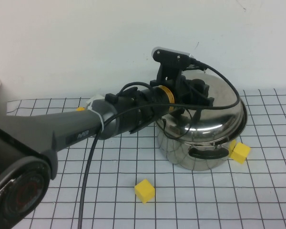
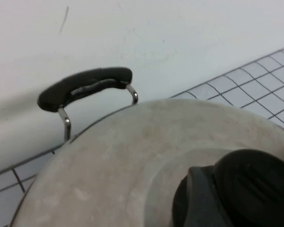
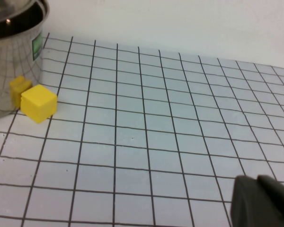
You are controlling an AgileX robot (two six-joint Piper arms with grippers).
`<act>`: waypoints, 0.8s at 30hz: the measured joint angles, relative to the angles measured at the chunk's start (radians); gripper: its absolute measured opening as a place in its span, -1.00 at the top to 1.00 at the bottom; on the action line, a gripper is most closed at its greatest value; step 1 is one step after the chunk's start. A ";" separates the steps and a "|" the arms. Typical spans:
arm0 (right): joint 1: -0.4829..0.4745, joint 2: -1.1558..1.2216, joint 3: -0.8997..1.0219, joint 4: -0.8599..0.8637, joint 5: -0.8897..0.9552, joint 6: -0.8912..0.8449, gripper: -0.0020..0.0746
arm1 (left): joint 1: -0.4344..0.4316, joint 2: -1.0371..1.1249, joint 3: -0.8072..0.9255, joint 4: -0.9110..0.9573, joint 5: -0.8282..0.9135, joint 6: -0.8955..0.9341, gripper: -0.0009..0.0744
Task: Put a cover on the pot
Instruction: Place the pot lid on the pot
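Note:
The shiny steel pot [image 1: 200, 150] stands right of centre on the grid mat, with one black loop handle [image 1: 207, 152] facing me. The domed steel lid [image 1: 224, 107] lies over its mouth, but leaves a narrow gap on the right. My left gripper [image 1: 196, 93] is on top of the lid, shut on its black knob [image 2: 248, 189]. The left wrist view shows the lid's dome [image 2: 132, 156] and the pot's far handle [image 2: 85, 87]. My right gripper [image 3: 262, 203] is shut and empty, well above the mat to the right of the pot [image 3: 14, 66]. It is out of the high view.
One yellow cube [image 1: 144, 191] lies on the mat in front of the pot. Another yellow cube [image 1: 240, 152] touches the pot's right side and also shows in the right wrist view [image 3: 38, 103]. A white wall runs behind the mat.

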 joint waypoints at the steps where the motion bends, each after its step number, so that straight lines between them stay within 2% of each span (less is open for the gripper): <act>1: 0.000 0.000 0.000 0.000 0.000 0.000 0.92 | 0.000 0.004 -0.001 0.023 0.000 -0.020 0.09; 14: 0.000 0.000 0.000 0.000 0.000 0.000 0.92 | 0.000 0.044 -0.013 0.141 -0.101 -0.077 0.09; 24: 0.000 0.000 0.000 0.000 0.000 0.000 0.92 | 0.000 0.051 -0.015 0.149 -0.133 0.002 0.09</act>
